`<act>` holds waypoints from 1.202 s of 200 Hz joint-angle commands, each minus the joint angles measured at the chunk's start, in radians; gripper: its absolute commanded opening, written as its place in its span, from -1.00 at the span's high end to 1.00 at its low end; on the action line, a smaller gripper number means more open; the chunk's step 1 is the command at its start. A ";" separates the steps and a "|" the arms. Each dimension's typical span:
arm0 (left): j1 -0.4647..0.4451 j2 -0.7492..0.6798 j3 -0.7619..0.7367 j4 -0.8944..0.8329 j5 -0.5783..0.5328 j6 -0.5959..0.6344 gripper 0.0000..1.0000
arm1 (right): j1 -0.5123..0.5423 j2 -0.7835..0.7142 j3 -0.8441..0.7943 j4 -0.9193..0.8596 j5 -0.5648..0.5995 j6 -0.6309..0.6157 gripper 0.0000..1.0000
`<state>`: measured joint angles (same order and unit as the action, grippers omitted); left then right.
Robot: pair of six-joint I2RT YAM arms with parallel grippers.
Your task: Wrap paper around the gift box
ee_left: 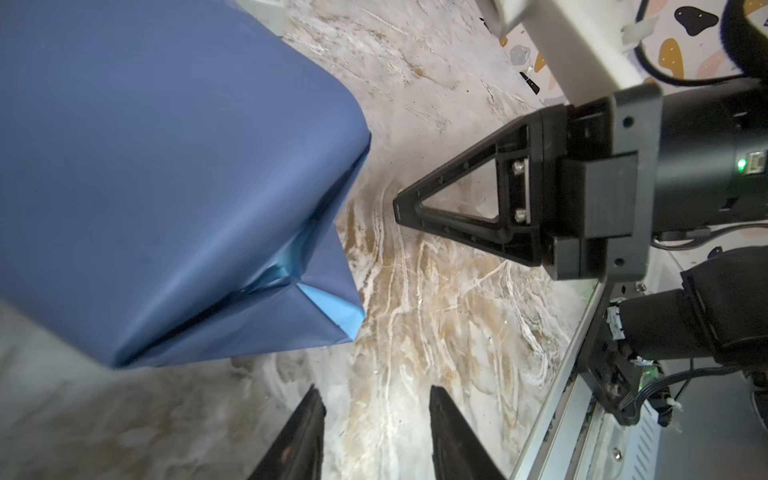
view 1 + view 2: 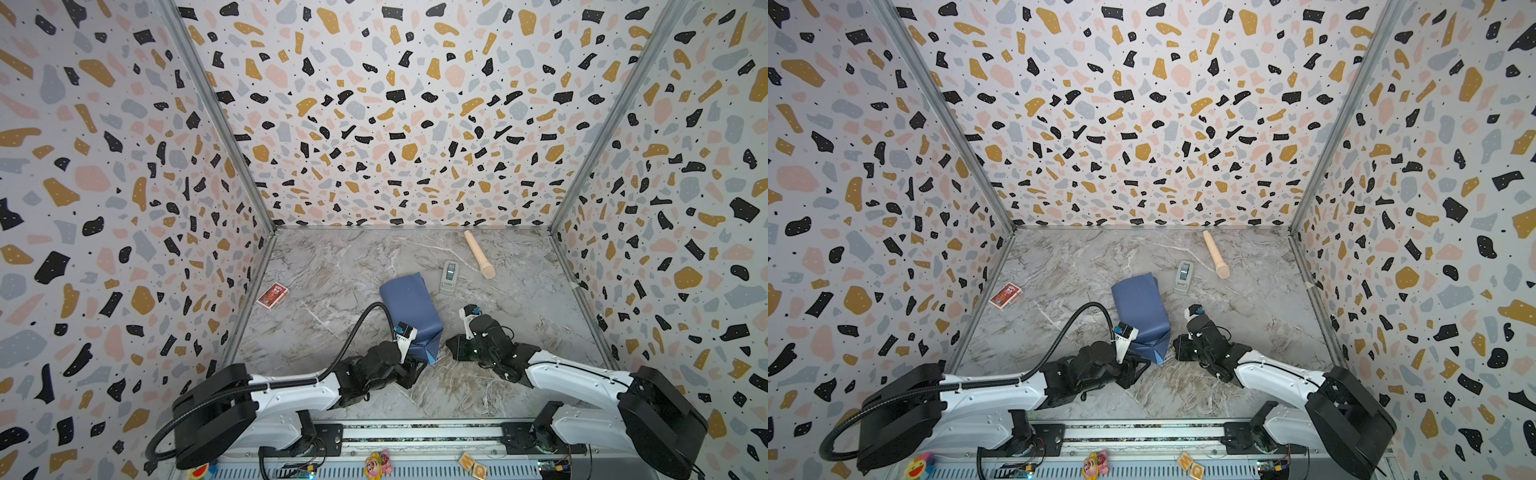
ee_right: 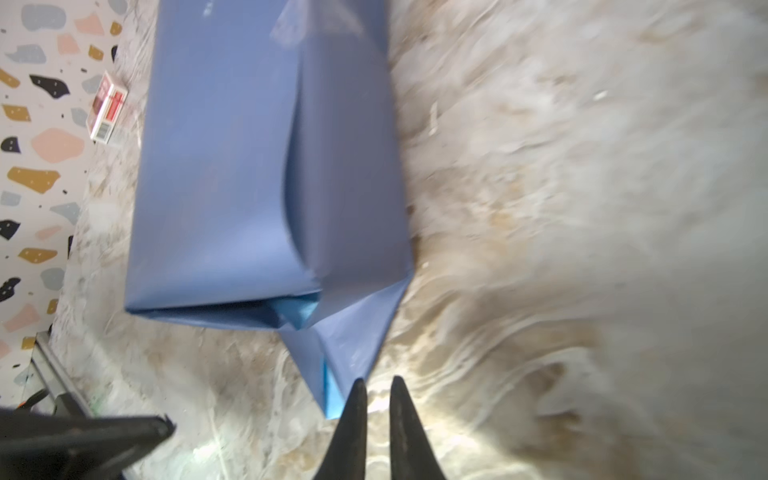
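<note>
Both top views look steeply down from high over the near edge, taking in the whole bench (image 2: 332, 266). Wrist cameras ride just behind the left claw (image 1: 374, 390) and right claw (image 3: 378, 380), close on the same folded end of the paper (image 1: 166, 166).

Matt blue paper (image 1: 166, 166), shinier inner face; glossy marble-look tabletop (image 1: 415, 332)

1. We see the paper (image 1: 166, 187) folded into a dark-blue bundle on the marble worktop (image 1: 449, 332), with a light-blue corner showing.
2. The left gripper (image 1: 374, 392) has its jaws apart and empty.
3. The right gripper (image 1: 399, 205) points its tip at the end fold, apart from it.
</note>
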<state>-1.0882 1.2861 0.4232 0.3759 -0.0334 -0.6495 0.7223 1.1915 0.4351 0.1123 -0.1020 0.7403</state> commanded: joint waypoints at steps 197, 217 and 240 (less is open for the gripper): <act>-0.054 0.384 0.191 0.102 -0.126 -0.309 0.24 | -0.199 -0.135 -0.108 -0.021 -0.212 -0.186 0.64; -0.053 0.370 0.171 0.107 -0.134 -0.334 0.24 | -0.198 -0.134 -0.108 -0.020 -0.214 -0.186 0.63; -0.053 0.375 0.171 0.108 -0.127 -0.345 0.23 | -0.198 -0.138 -0.114 -0.016 -0.212 -0.182 0.63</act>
<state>-1.1355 1.6680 0.6033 0.4732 -0.1413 -0.9676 0.5274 1.0657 0.3279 0.0971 -0.3077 0.5694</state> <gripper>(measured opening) 0.387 0.182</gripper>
